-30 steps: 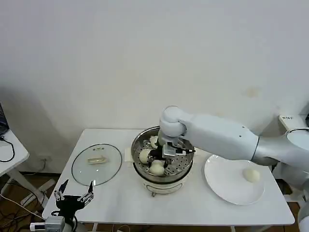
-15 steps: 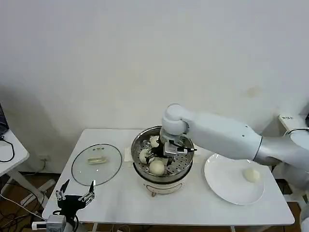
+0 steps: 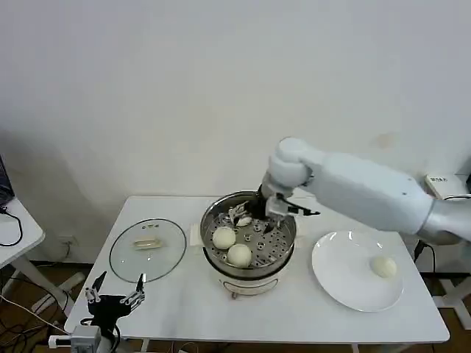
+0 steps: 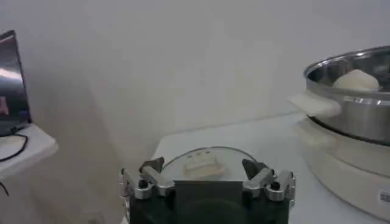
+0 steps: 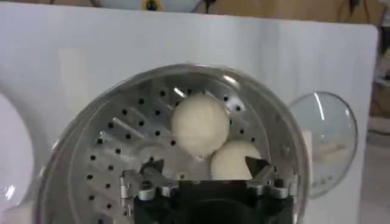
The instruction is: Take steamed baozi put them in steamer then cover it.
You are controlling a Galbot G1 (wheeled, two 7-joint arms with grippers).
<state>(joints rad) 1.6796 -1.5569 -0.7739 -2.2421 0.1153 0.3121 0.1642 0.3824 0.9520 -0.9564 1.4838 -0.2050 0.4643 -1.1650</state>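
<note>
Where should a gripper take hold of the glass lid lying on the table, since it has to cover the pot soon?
Grip the cream handle at the middle of the cover, coming straight down from above with fingers across its narrow width. The cover lies flat, so its thin rim offers little purchase.

We note a white table before a plain white wall. A flat white plate lies on its right part. A second white table stands at far left.

Cream-white baozi sit in the shiny steel steamer (perforated tray), beside a white plate and clear glass cover.
</note>
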